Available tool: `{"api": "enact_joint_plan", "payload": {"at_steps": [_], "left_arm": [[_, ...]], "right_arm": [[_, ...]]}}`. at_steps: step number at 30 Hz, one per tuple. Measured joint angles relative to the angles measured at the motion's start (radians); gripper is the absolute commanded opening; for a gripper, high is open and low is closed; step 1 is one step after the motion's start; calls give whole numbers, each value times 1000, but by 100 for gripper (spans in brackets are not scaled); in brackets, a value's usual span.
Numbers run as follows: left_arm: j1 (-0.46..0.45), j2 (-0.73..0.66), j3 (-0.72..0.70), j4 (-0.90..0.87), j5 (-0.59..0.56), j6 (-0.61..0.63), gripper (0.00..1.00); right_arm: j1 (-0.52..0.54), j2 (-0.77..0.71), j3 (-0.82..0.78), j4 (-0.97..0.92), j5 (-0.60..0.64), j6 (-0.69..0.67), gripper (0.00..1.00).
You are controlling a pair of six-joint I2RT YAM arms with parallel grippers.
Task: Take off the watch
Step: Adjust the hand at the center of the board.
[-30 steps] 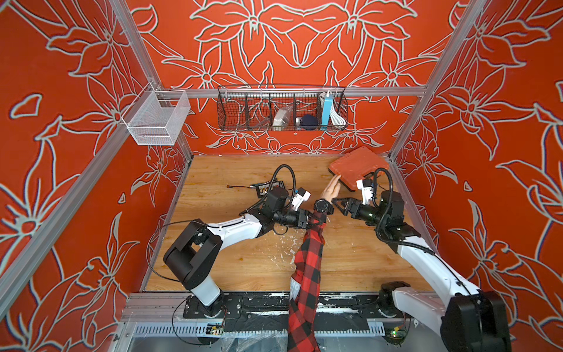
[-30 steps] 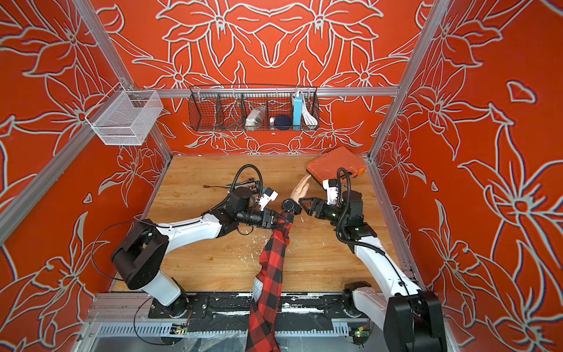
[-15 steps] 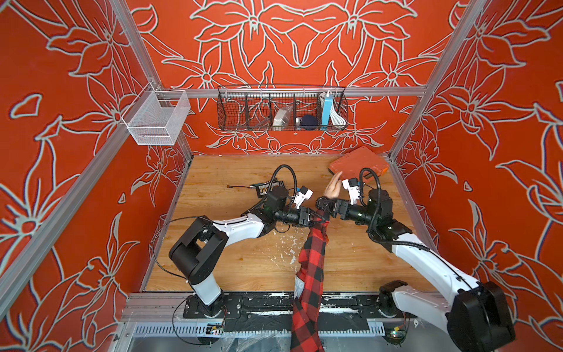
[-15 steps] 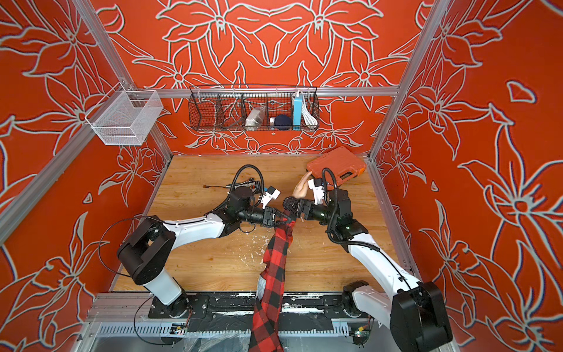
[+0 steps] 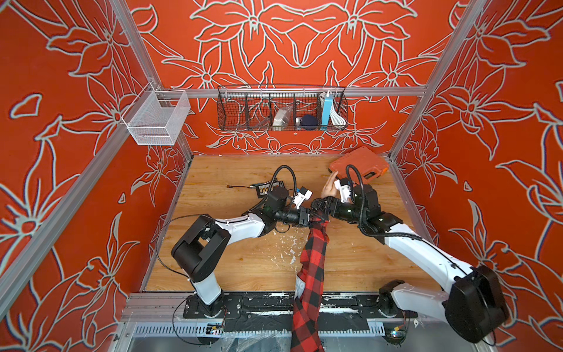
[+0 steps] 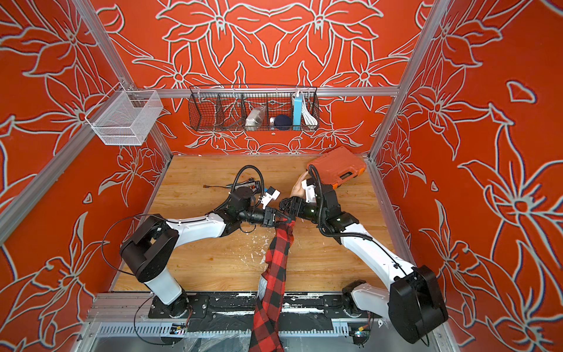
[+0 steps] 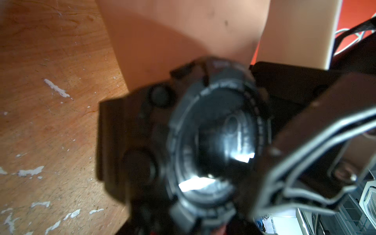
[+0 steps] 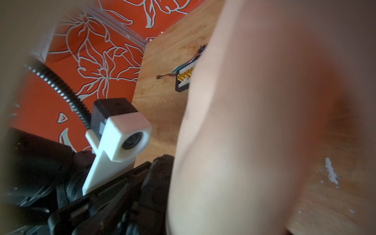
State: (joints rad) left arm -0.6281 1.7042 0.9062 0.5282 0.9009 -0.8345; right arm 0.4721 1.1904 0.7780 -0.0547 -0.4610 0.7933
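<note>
**A:** What do the top views give?

**B:** In both top views a plaid sleeve reaches in from the near edge. The hand lies just right of centre, by the orange case. The watch sits on the wrist, between the left gripper and the right gripper. Both are right against it.

**A:** And the jaws?

**B:** Too small to tell there.

**A:** Left wrist view?

**B:** The watch fills the middle, blurred, its face to the lens, with bare hand beyond. Dark pieces flank it, but I cannot tell whether the left jaws clamp it.

**A:** Right wrist view?

**B:** Mostly blurred hand. The left arm's camera is beside it, and the board lies on the table behind. The right jaws are hidden, so I cannot tell.
</note>
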Motion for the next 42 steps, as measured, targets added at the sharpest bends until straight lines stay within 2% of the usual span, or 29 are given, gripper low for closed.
{"api": "enact_joint_plan", "payload": {"at_steps": [4, 6, 10, 16, 21, 25, 31, 38, 42], "left_arm": [[-4, 18, 0, 6, -8, 4, 18], [-6, 32, 0, 24, -16, -1, 16], [-9, 98, 0, 113, -17, -49, 20], [-18, 206, -13, 169, -34, -101, 48], [-11, 198, -19, 50, -103, -51, 65], [29, 105, -19, -109, -192, 37, 72], [114, -106, -19, -341, -322, 188, 73], [251, -323, -19, -605, -439, 341, 76], [311, -451, -18, -735, -512, 407, 78]], "right_arm": [[18, 10, 30, -76, 80, -14, 68], [24, 19, 47, -108, 112, -24, 68], [37, 53, 78, -168, 190, -56, 63], [51, 178, 81, -200, 252, -85, 49], [74, 269, 119, -255, 316, -121, 43], [78, 320, 164, -348, 394, -158, 40], [124, 422, 295, -494, 499, -217, 38], [234, 670, 552, -690, 667, -281, 39], [303, 817, 702, -815, 792, -309, 45]]}}
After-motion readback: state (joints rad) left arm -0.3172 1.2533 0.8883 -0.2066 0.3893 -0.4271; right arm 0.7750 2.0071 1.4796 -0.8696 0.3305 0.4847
